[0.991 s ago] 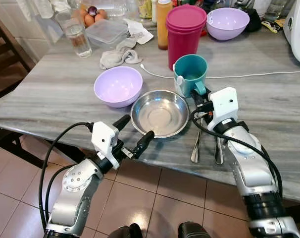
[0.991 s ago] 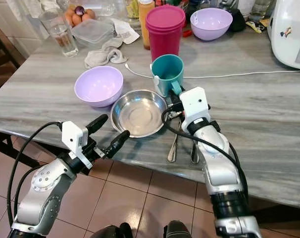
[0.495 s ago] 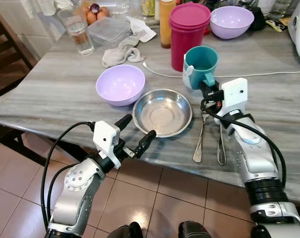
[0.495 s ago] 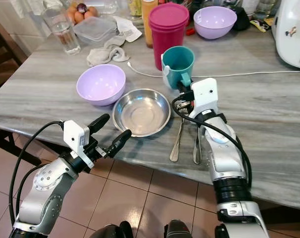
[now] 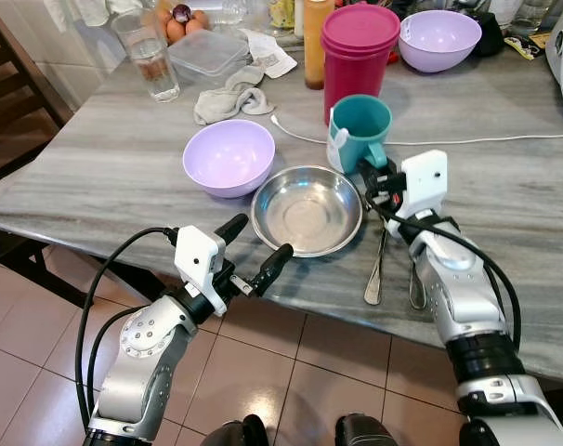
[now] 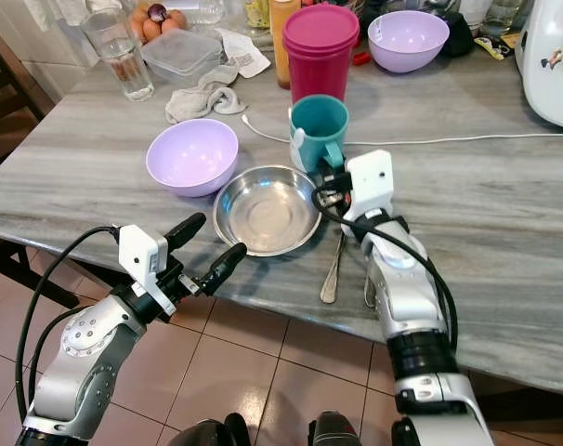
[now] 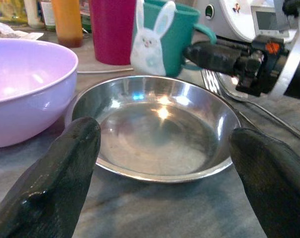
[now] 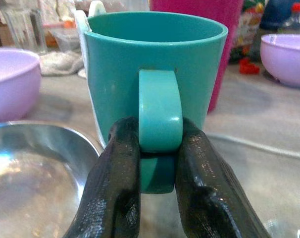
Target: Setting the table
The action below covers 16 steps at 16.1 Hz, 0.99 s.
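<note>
Right jaws [image 8: 157, 163] clamp flat plastic handle of teal mug [image 8: 155, 74]

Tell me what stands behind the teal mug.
Directly behind the teal mug, held by its handle in the right pincer, stands a magenta lidded container. A white cable runs across the table behind the mug too; the mug hides the container's base.

Both eye views look forward and down from head height onto the worktop [image 5: 96, 177]. The left wrist view looks low and level, close across the steel bowl [image 7: 160, 129]. The right wrist view sits very near the teal mug [image 8: 155, 94]. All views share bowl and mug.
</note>
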Motion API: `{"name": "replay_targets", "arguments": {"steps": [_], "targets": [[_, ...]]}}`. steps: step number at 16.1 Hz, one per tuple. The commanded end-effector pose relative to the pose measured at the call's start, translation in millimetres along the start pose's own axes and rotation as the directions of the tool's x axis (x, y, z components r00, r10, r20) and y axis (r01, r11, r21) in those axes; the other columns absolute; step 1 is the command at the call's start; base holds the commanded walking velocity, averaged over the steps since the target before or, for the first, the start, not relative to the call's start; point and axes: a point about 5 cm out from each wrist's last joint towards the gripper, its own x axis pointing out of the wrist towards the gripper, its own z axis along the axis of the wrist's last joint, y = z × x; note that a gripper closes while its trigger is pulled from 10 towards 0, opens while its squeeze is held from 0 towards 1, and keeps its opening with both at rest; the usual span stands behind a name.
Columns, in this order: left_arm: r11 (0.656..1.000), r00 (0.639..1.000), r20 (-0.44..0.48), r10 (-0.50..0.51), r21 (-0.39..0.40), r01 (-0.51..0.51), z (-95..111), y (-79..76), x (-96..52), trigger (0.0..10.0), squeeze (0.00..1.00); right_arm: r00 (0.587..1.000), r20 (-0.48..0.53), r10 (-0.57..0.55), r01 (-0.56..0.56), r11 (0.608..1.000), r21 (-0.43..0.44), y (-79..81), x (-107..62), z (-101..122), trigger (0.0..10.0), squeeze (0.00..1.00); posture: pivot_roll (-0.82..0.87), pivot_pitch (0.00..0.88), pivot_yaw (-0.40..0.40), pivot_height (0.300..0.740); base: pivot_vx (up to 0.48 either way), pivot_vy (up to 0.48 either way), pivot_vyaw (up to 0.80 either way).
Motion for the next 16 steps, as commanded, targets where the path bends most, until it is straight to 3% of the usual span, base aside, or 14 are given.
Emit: {"name": "replay_targets", "arguments": {"steps": [1, 2, 3, 10, 16], "targets": [[1.000, 1.000, -0.008, -0.002, 0.008, 0.002, 1, -0.3, -2.8, 10.0, 0.00, 1.000, -0.007, 0.009, -0.009, 1.000, -0.006, 3.1, -1.1, -2, 10.0, 0.04, -0.26, 0.220, 0.119, 0.740, 0.000, 0.000, 0.00], [1.000, 1.000, -0.007, -0.003, 0.007, 0.003, 1, -0.4, -2.6, 10.0, 0.00, 1.000, -0.010, 0.003, -0.003, 1.000, -0.011, 1.9, -1.5, -3, 10.0, 0.66, -0.26, 0.220, 0.119, 0.740, 0.000, 0.000, 0.00], [1.000, 1.000, -0.005, -0.007, 0.005, 0.007, 1, -0.5, -2.1, 10.0, 0.00, 1.000, -0.013, -0.001, 0.001, 1.000, -0.013, 0.7, -1.6, -3, 10.0, 1.00, -0.27, 0.219, 0.120, 0.740, 0.000, 0.000, 0.00], [1.000, 1.000, 0.000, -0.009, 0.005, 0.009, 1, -0.6, -0.2, 10.0, 0.00, 1.000, 0.007, -0.029, 0.030, 0.999, -0.029, -5.8, 2.2, 8, 10.0, 1.00, -0.27, 0.212, 0.118, 0.740, 0.000, 0.000, 0.00], [1.000, 1.000, 0.009, -0.005, 0.009, 0.005, 3, 1.0, 4.7, 10.0, 0.00, 0.988, 0.151, -0.037, 0.048, 0.996, -0.069, -15.9, 6.4, 54, 10.0, 1.00, -0.28, 0.201, 0.118, 0.740, 0.000, 0.000, 0.00]]}}
